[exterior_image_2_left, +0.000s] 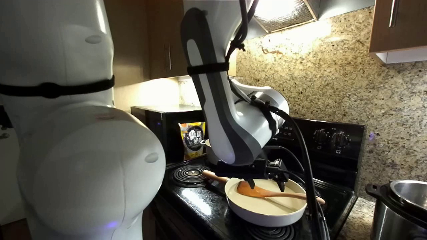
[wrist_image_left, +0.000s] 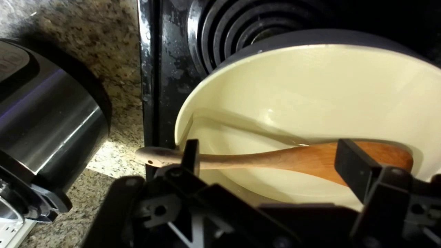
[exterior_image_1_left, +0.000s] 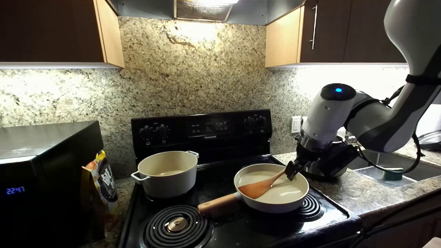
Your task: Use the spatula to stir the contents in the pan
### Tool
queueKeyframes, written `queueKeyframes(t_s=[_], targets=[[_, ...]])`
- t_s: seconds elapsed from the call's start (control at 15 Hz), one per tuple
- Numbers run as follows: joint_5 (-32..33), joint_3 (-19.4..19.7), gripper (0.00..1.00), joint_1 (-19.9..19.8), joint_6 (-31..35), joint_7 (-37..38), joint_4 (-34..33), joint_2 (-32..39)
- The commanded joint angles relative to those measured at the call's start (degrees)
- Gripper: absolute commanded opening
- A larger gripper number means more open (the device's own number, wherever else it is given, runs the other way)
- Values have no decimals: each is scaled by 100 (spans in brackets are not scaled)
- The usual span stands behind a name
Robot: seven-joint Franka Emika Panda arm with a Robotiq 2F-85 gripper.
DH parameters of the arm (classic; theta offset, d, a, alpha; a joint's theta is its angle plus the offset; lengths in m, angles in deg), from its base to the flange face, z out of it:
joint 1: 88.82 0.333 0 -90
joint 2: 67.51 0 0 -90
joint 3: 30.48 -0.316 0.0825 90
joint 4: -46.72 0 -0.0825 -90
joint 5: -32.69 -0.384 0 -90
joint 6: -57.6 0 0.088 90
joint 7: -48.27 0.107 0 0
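The gripper (exterior_image_2_left: 267, 185) hangs right over the spatula (wrist_image_left: 303, 158), jaws spread wide apart. Spatula's blade is in the pan (exterior_image_1_left: 275, 207), handle poking out past the rim towards the steel pot (wrist_image_left: 65, 113). Pan's on the stove (exterior_image_1_left: 241, 230), near the edge closest to that pot.

In an exterior view you have a deep cream pot (exterior_image_1_left: 170, 184) with side handles on the black stove (exterior_image_1_left: 237, 229), behind a coil burner (exterior_image_1_left: 176, 224). The stove's control panel (exterior_image_1_left: 206, 127) stands against a speckled stone backsplash (exterior_image_1_left: 193, 79), with a lit range hood (exterior_image_1_left: 203, 11) overhead, between dark-fronted cabinets (exterior_image_1_left: 51, 31). At that view's left edge, a black appliance (exterior_image_1_left: 44, 193) shows you 22:47, and a printed bag (exterior_image_1_left: 107, 182) stands just beside it. Toward the right you find a wall outlet (exterior_image_1_left: 295, 124) and, farther over, a sink (exterior_image_1_left: 416, 169) with a green sponge (exterior_image_1_left: 393, 174). In an exterior view, a shiny steel pot (exterior_image_2_left: 390, 216) stands on the granite counter (exterior_image_2_left: 358, 218).
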Motion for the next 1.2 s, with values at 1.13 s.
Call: queueKeyframes(t_s=[1.13], targets=[[-211, -114, 100, 6, -248, -600, 11, -398]])
